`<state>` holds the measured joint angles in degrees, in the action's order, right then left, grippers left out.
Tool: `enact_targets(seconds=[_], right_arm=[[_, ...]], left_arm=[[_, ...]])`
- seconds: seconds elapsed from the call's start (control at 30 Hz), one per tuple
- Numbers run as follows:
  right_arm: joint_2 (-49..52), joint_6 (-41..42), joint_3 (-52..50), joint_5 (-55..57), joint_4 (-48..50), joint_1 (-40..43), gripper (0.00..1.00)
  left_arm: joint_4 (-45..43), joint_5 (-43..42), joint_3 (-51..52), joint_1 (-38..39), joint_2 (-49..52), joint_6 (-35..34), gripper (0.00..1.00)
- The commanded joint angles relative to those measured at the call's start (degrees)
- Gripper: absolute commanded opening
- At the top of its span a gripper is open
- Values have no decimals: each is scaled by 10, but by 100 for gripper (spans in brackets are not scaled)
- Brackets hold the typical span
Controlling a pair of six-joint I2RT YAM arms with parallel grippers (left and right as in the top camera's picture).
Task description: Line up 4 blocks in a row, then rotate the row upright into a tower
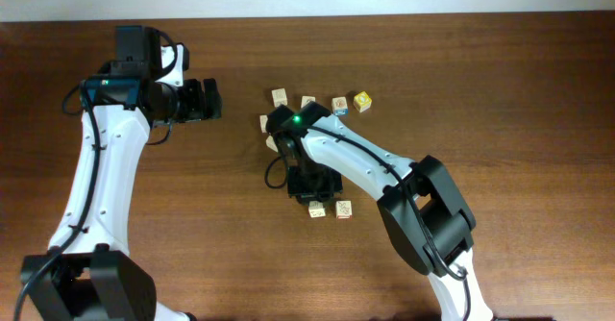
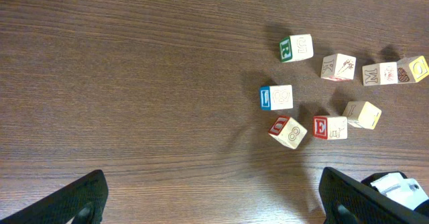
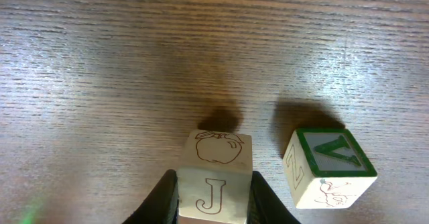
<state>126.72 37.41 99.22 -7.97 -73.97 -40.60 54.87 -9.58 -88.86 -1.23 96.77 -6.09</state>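
Two robot arms reach over a brown wooden desk (image 1: 480,61). The right pincer (image 3: 214,196) is squeezed narrow around one little cube, the J block (image 3: 214,174). A black finger presses on each side of it. This block has a J on top and an apple drawn on one side. It sits at the bottom middle of the right wrist view. I cannot tell if it rests on the desk or is lifted a tiny bit. Near it, at the lower right of that view, stands the V block (image 3: 328,167). It has a green V on one side and does not touch the J block.

The left pincer (image 1: 213,100) is spread wide and holds nothing. It is at the upper left of the overhead view, well apart from all the cubes.

More blocks lie in a loose bunch (image 1: 307,101) near the top middle of the overhead view. The yellow block (image 1: 362,101) is at the right end of the bunch. In the left wrist view, eight blocks sit in the right half.
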Motion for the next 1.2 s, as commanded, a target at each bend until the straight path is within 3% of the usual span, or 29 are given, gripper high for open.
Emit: enact_targets(seconds=[0.0,0.17,0.27,0.4,0.67,0.83,1.07,1.17], right_arm=[[4,21,3,25,-9,-3,22],[4,21,-7,26,-11,-3,23],[4,21,-10,27,-9,-3,34],[4,21,-7,26,-11,5,37],[4,-38,131,31,-62,50,42],[8,-3,157,101,48,101,44],[79,36,153,102,153,124,51],[95,36,153,102,150,125,43]], left_arm=[[-1,0,-12,1,3,-3,99],[-1,0,-12,1,3,-3,99],[0,0,-12,1,3,-3,99],[-1,0,-12,1,3,-3,99],[-1,0,-12,1,3,-3,99],[-1,0,-12,1,3,-3,99],[0,0,-12,1,3,-3,99],[-1,0,-12,1,3,-3,99]])
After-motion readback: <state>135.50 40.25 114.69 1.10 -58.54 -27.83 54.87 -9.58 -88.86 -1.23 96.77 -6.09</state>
